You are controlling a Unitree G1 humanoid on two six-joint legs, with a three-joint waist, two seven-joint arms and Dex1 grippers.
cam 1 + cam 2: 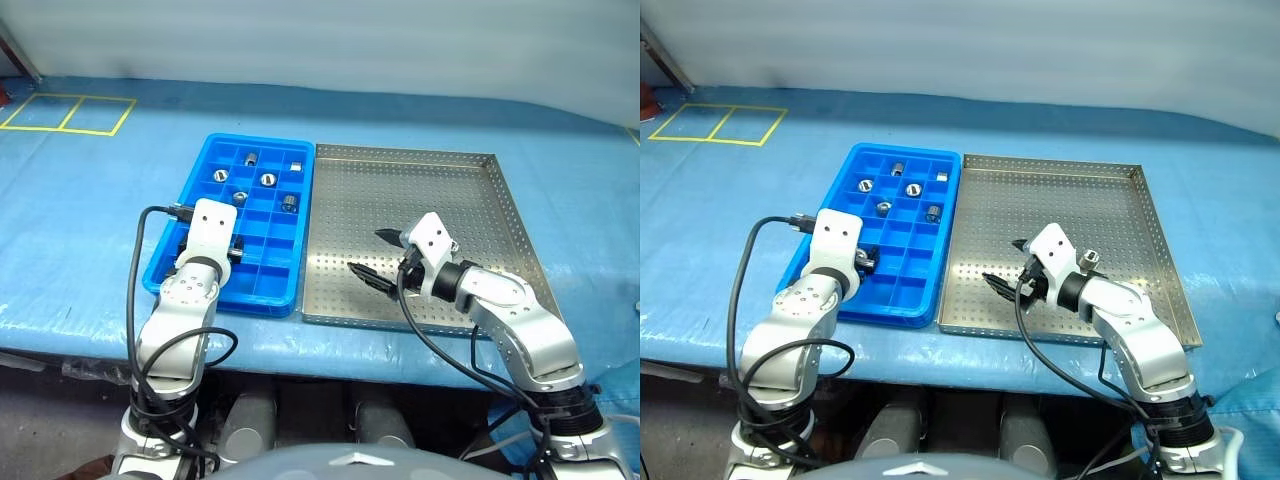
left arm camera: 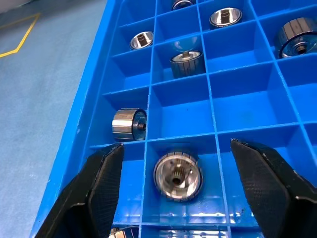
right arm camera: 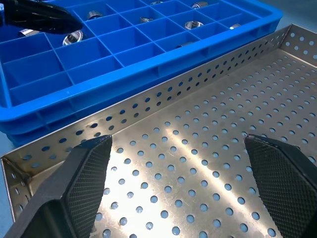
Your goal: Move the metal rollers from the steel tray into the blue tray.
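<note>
The left gripper [image 2: 176, 173] hangs low over the near end of the blue tray [image 1: 200, 180], its two black fingers [image 2: 99, 188] spread wide and holding nothing. Directly between the fingertips, in the compartment below them, a roller [image 2: 177, 176] sits on end with its hollow centre facing up, free of both fingers. Just past the fingertip on the tray's outer-wall side, a second roller [image 2: 129, 124] lies on its side in the next compartment, against the divider. Farther beyond the fingers, more rollers rest one to a compartment: one [image 2: 186, 63] straight ahead, one [image 2: 141, 39] toward the outer wall, one [image 2: 226, 17] and one [image 2: 296, 37] toward the steel tray's side. In the head views these show as small silver pieces in the far half of the blue tray.

The right gripper [image 3: 178, 163] hovers over the steel tray [image 1: 500, 200], near its front edge and toward the rim that borders the blue tray. Its fingers [image 3: 89, 168] are also spread wide and empty. Between and ahead of them lies bare perforated floor; past the fingertips stands the tray's perforated rim, and just beyond that the blue tray's wall.

The two trays sit side by side, touching or nearly so, on a bench [image 1: 80, 220] covered in blue sheeting.
</note>
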